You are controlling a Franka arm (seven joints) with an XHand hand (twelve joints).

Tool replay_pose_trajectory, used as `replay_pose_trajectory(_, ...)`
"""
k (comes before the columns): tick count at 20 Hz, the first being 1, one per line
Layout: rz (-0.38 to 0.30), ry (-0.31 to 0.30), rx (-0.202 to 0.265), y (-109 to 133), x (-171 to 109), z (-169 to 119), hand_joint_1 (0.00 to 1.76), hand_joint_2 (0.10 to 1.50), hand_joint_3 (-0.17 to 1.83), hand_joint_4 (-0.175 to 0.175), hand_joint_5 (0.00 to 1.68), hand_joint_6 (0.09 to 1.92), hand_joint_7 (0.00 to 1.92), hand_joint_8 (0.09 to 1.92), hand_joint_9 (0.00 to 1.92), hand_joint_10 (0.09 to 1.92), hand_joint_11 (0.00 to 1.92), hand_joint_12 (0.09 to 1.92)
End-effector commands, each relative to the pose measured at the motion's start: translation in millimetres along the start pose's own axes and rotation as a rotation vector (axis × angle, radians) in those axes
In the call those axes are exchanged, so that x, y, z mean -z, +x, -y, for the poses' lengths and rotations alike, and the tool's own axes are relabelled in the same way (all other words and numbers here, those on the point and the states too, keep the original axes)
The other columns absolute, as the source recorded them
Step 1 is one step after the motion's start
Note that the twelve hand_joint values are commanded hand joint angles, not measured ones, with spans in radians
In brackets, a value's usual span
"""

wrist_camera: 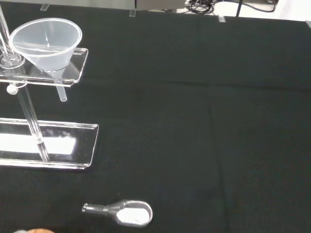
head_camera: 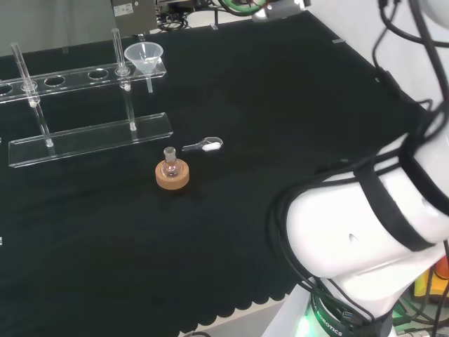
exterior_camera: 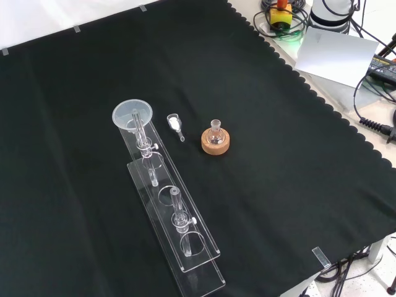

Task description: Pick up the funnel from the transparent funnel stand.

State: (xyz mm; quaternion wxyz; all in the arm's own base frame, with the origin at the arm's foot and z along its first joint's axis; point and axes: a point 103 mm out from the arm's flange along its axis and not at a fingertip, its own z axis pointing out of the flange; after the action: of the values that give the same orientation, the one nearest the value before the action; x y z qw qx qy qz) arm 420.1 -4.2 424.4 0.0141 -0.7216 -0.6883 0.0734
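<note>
The funnel (head_camera: pixel 144 57) sits in the end hole of the transparent funnel stand (head_camera: pixel 90 133), its stem hanging through. A sideways pull could snag the stem and tip the light stand (the small flask on its cork ring (head_camera: pixel 172 175) and the spoon (head_camera: pixel 203 146) lie nearby). I cannot tell whether the hand is open or closed.

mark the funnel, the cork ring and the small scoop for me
funnel (head_camera: pixel 143 53): head view, on the cone's wall
cork ring (exterior_camera: pixel 216 144): front view, on its front rim
scoop (wrist_camera: pixel 131 214): wrist view, on its white-filled bowl
</note>
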Motion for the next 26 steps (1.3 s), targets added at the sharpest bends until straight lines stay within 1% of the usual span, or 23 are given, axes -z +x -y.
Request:
replay_pose_trajectory(1, 0.034, 0.069, 0.093, 31.9, -14.8, -101.1, 0.35, 1.01, 0.23, -0.045, 0.32, 0.09, 0.21, 0.68, 0.39, 0.71, 0.13, 1.41)
replay_pose_trajectory(2, 0.034, 0.083, 0.101, 35.7, -16.9, -106.8, 0.39, 1.00, 0.23, -0.046, 0.32, 0.09, 0.21, 0.69, 0.39, 0.71, 0.14, 1.41)
replay_pose_trajectory(5, 0.047, 0.113, 0.148, 52.2, -17.7, -123.3, 0.48, 0.96, 0.21, -0.049, 0.31, 0.09, 0.20, 0.69, 0.39, 0.71, 0.14, 1.41)
replay_pose_trajectory(9, 0.037, 0.166, 0.161, 57.7, -20.4, -145.3, 0.53, 0.91, 0.19, -0.053, 0.27, 0.09, 0.17, 0.69, 0.40, 0.71, 0.15, 1.42)
replay_pose_trajectory(13, 0.038, 0.205, 0.177, 66.8, -27.2, -160.0, 0.53, 0.88, 0.18, -0.055, 0.23, 0.09, 0.14, 0.68, 0.40, 0.71, 0.17, 1.42)
replay_pose_trajectory(16, 0.043, 0.224, 0.188, 75.8, -32.5, -165.4, 0.51, 0.86, 0.18, -0.055, 0.20, 0.09, 0.12, 0.69, 0.39, 0.71, 0.18, 1.42)
replay_pose_trajectory(19, 0.049, 0.258, 0.199, 82.9, -38.5, -170.5, 0.50, 0.85, 0.18, -0.053, 0.18, 0.09, 0.10, 0.69, 0.39, 0.71, 0.19, 1.42)
replay_pose_trajectory(22, 0.062, 0.270, 0.205, 87.7, -46.2, -175.6, 0.49, 0.84, 0.18, -0.052, 0.16, 0.09, 0.08, 0.68, 0.38, 0.71, 0.19, 1.42)
replay_pose_trajectory(26, 0.058, 0.279, 0.218, 96.1, -59.1, -181.1, 0.48, 0.83, 0.18, -0.052, 0.14, 0.09, 0.06, 0.68, 0.36, 0.71, 0.19, 1.42)
